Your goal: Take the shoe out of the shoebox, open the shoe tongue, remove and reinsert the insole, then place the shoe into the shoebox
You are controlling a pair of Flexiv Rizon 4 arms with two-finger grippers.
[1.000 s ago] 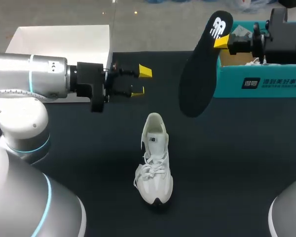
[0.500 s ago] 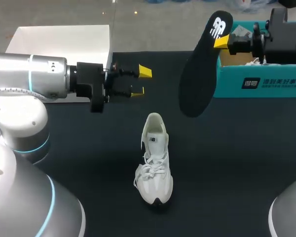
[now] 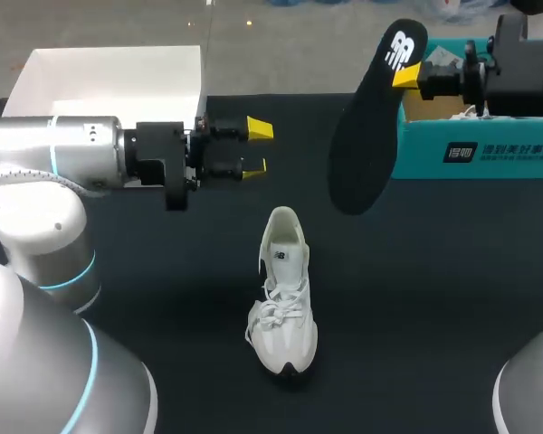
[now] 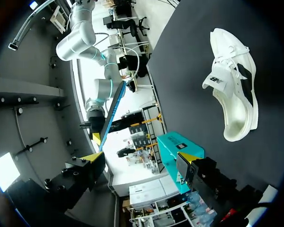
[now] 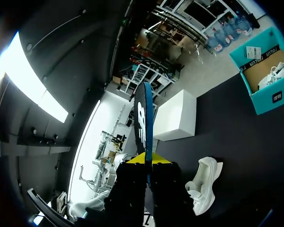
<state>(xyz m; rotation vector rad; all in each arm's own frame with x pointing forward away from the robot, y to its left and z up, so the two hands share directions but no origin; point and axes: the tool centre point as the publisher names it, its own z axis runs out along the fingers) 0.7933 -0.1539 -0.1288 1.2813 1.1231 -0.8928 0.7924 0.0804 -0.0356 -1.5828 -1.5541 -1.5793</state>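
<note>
Item 1: insole (image 3: 366, 136), pinched aloft in right jaws. Item 2: shoe (image 3: 283, 294), upright on worktop (image 3: 452, 307). Left jaws parted, empty. Reinsertion, advised: toe-end first, heel steadied.

The left arm (image 3: 72, 149) extends level from the frame's left, left gripper (image 3: 256, 148) spread wide; the right gripper (image 3: 407, 76), upper right, pinches the insole (image 3: 360, 154).

Table (image 3: 163, 298): dark, matte top.
- One white lace-up shoe (image 3: 283, 298), near the middle, upright on its sole, toe toward the near edge.
- One teal shoebox (image 3: 475, 149), open, at the far right edge, well apart from the shoe.
- One white box (image 3: 109, 81), closed, at the far left edge.
</note>
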